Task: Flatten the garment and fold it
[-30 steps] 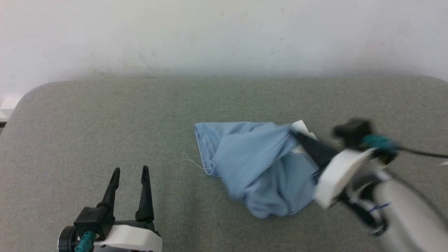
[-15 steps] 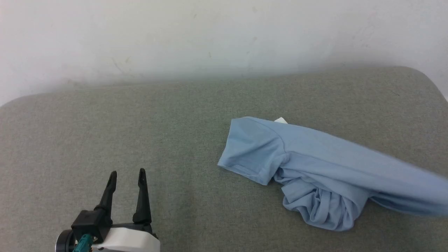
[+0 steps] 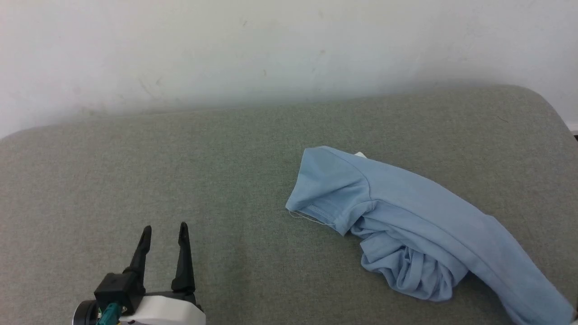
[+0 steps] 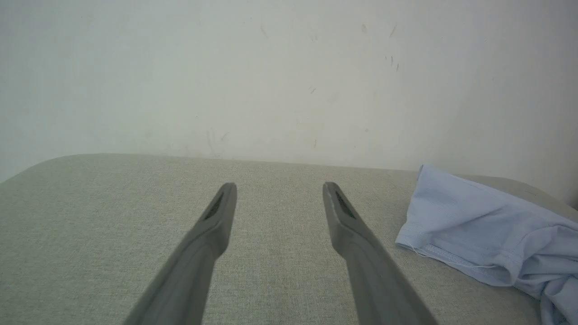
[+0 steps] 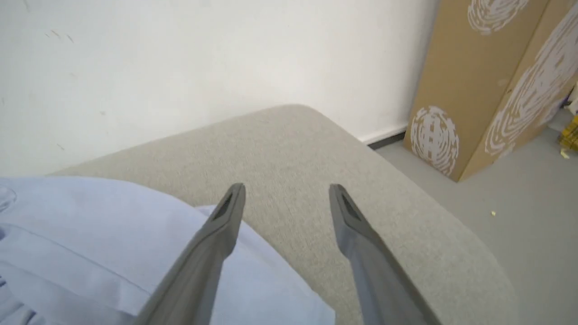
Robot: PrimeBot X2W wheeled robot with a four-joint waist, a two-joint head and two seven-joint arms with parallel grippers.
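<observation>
Right wrist view shows the right gripper (image 5: 286,189) newly spread wide and empty, having dropped the shirt (image 5: 90,225), which lies stretched yet bunched.

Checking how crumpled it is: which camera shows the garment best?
The head view: the garment lies nearly whole on the grey pad, sleeve flat, middle bunched. The left wrist view catches its sleeve end; the right wrist view, a smooth patch.
</observation>
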